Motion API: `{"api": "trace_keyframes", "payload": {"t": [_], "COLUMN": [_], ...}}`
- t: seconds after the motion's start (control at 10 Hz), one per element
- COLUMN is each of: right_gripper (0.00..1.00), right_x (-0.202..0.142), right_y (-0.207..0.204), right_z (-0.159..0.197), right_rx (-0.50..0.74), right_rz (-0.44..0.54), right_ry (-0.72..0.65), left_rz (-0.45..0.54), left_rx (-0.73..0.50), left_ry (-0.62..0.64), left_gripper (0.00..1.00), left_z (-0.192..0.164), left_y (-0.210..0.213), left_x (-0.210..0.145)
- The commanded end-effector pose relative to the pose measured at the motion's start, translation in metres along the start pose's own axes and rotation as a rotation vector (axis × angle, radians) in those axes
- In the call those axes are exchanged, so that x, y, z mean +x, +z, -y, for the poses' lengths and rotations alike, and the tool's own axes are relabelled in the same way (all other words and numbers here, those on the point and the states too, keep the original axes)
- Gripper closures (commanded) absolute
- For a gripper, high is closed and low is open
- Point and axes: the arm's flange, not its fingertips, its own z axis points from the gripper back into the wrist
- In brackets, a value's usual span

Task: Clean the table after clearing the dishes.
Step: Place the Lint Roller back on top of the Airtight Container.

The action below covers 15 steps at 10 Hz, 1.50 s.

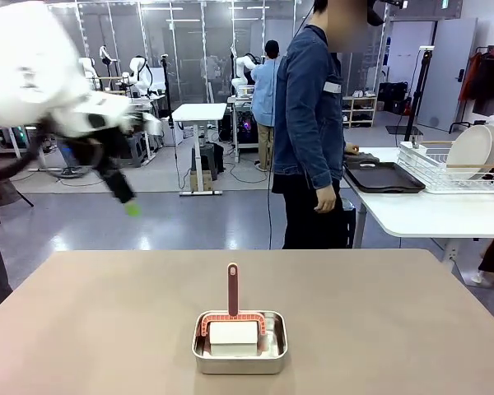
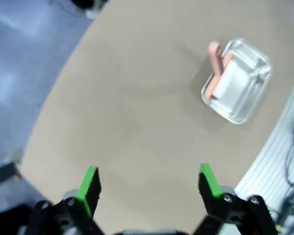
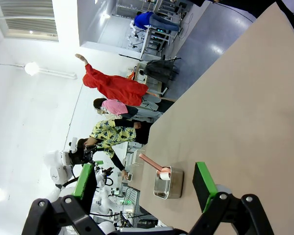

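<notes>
The beige table [image 1: 107,329] holds a small steel pan [image 1: 240,344] with a white scrubber and its salmon handle [image 1: 233,288]. My left gripper [image 1: 125,196] hangs blurred, high over the table's far left, open and holding nothing. In the left wrist view its fingers [image 2: 90,188] stand wide apart above the bare table [image 2: 137,107], with the pan [image 2: 237,81] farther off. My right gripper [image 3: 144,181] is open and holds nothing, well away from the pan [image 3: 169,183]. The dishes [image 1: 473,152], white plates, stand in a wire rack on a white side table.
A person in a denim jacket [image 1: 309,115] stands beyond the far edge, turned toward the white side table [image 1: 428,214]. A dark tray lies there beside the rack [image 1: 432,173]. Bare tabletop lies all around the pan.
</notes>
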Motion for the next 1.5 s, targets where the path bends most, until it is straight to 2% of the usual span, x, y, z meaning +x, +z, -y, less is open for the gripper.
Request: {"api": "trace_keyframes", "payload": {"t": [0.0,0.1,0.2,0.4,0.5,0.6,1.0,1.1,1.2,1.3,1.4], "right_gripper": [0.00,0.00,0.00,0.00,0.00,0.00,0.00,0.00,0.00,0.00,0.00], "right_x": [0.001,0.001,0.001,0.001,0.001,0.001,0.001,0.001,0.001,0.001,0.001], "right_y": [-0.001,-0.001,-0.001,-0.001,-0.001,-0.001,-0.001,-0.001,-0.001,-0.001,-0.001], "right_z": [-0.003,-0.003,-0.003,-0.003,-0.003,-0.003,-0.003,-0.003,-0.003,-0.003,-0.003], "right_rx": [0.009,0.009,0.009,0.009,0.009,0.009,0.009,0.009,0.009,0.009,0.009], "right_rz": [0.003,0.003,0.003,0.003,0.003,0.003,0.003,0.003,0.003,0.003,0.003], "right_ry": [0.005,0.005,0.005,0.005,0.005,0.005,0.005,0.005,0.005,0.005,0.005], "left_rz": [0.072,0.056,0.035,0.067,0.082,0.035,0.035,0.037,-0.020,0.010,0.053], "left_rx": [0.062,0.011,-0.148,-0.338,-0.356,-0.231,-0.231,-0.262,-0.490,-0.642,-0.707], "left_ry": [0.225,0.362,0.474,0.523,0.539,0.501,0.501,0.486,0.541,0.621,0.689], "left_gripper": [0.00,0.00,0.00,0.00,0.00,0.00,0.00,0.00,0.00,0.00,0.00], "left_z": [-0.017,-0.045,-0.071,-0.106,-0.116,-0.091,-0.091,-0.092,-0.119,-0.147,-0.174], "left_y": [0.008,0.011,0.013,0.000,-0.012,0.001,0.001,-0.003,0.002,0.004,0.007], "left_x": [-0.062,-0.106,-0.144,-0.192,-0.204,-0.199,-0.199,-0.195,-0.201,-0.220,-0.250]}}
